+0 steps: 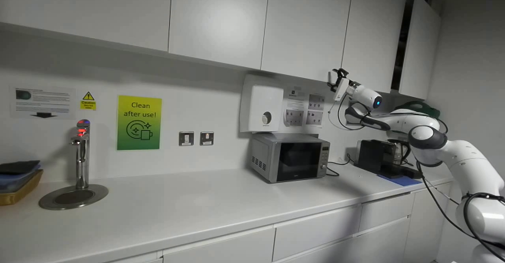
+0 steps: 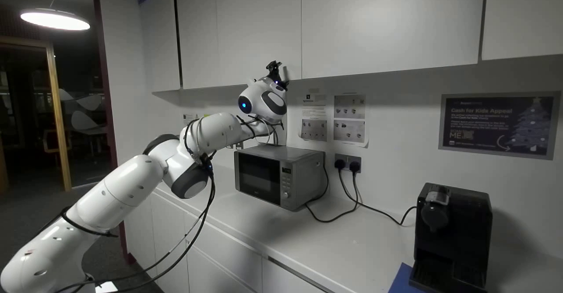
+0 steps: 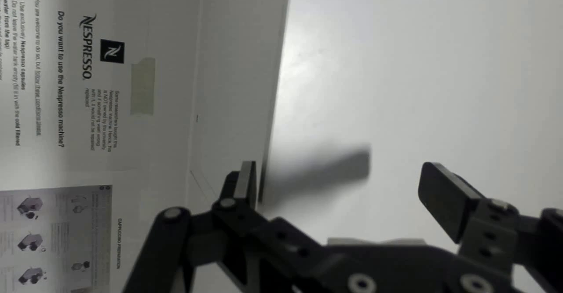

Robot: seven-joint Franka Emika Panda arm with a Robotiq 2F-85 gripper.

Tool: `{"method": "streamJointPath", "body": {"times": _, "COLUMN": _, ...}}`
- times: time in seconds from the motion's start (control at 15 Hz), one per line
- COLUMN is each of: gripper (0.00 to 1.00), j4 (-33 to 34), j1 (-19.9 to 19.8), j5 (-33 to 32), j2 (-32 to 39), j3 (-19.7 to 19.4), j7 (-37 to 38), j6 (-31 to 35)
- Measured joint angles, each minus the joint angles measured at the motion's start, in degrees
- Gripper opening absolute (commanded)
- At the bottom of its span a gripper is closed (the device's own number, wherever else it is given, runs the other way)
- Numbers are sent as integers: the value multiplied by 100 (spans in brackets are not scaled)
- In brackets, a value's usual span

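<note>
My gripper is black, with its two fingers spread wide and nothing between them in the wrist view (image 3: pixel 338 167). In both exterior views the gripper (image 1: pixel 335 79) (image 2: pixel 278 74) is at the lower right corner of a white wall cabinet door (image 1: pixel 303 34) (image 2: pixel 259 29). In the wrist view one finger is beside the lower edge of the white door (image 3: pixel 440 86), and the other is over its face. A dark finger-shaped shadow (image 3: pixel 338 167) falls on the door. I cannot tell whether a finger touches it. A Nespresso notice (image 3: pixel 88 86) hangs on the wall below the cabinet.
Below the arm, a silver microwave (image 1: pixel 300 158) (image 2: pixel 281 176) stands on the white counter (image 1: pixel 189 211). A towel dispenser (image 1: pixel 262 107) hangs above it. A black coffee machine (image 1: pixel 371 156) (image 2: pixel 453 236) stands to the right. A further cabinet door (image 1: pixel 420 49) stands ajar at the far right.
</note>
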Motion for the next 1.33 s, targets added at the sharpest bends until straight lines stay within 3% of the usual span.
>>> {"method": "streamJointPath", "body": {"times": 0.6, "gripper": 100, "j4": 309, "j1": -109, "j5": -1484, "j2": 685, "j3": 1722, "j7": -678, "j6": -31}}
{"method": "streamJointPath", "body": {"times": 1.33, "gripper": 100, "j4": 390, "j1": -114, "j5": -2782, "j2": 1126, "j3": 2962, "j7": -781, "j6": -34}}
